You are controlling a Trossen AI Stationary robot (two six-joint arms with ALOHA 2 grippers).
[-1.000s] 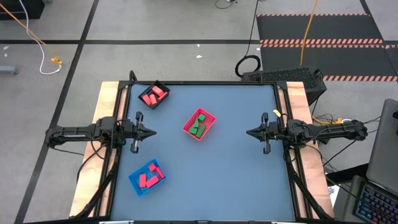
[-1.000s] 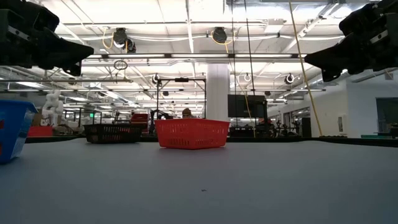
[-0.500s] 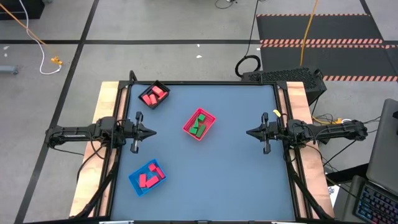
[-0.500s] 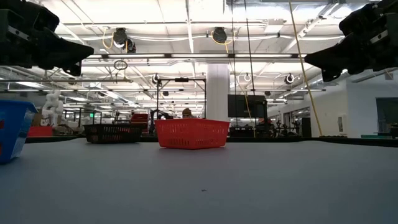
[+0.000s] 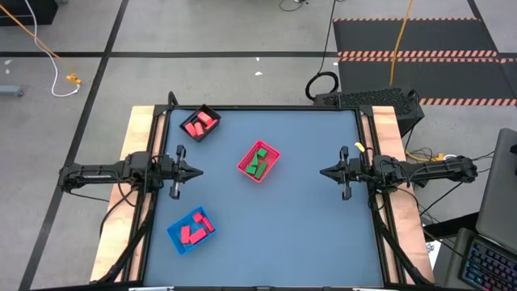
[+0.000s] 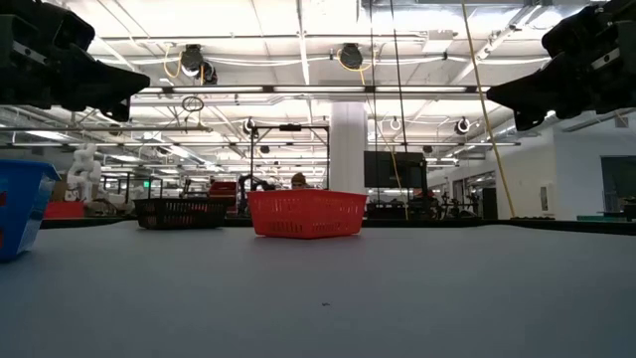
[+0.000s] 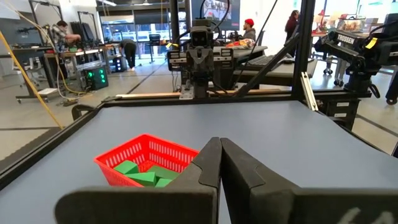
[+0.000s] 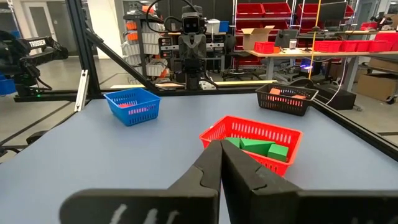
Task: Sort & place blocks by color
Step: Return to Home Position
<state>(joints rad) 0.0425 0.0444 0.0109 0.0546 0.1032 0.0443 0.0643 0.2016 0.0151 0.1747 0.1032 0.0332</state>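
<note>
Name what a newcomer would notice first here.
The red mesh tray of green blocks at the centre of the table stands out. Red blocks lie in the black mesh tray, far left, and the blue mesh tray, near left. The left gripper and right gripper face each other across it, shut and empty.

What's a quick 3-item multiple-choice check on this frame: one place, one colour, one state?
1. The red tray sits:
A. between the left claw and the right claw
B. under the left claw
C. gripped by the right claw

2. The blocks in that tray are:
A. red
B. green
C. blue

3. The claws are:
A. both open
B. both shut, empty
C. left shut on a block

Answers:
1. A, the high view shows it mid-way between them.
2. B, the right wrist view shows green pieces inside.
3. B, each wrist view shows its claw closed on nothing.
</note>
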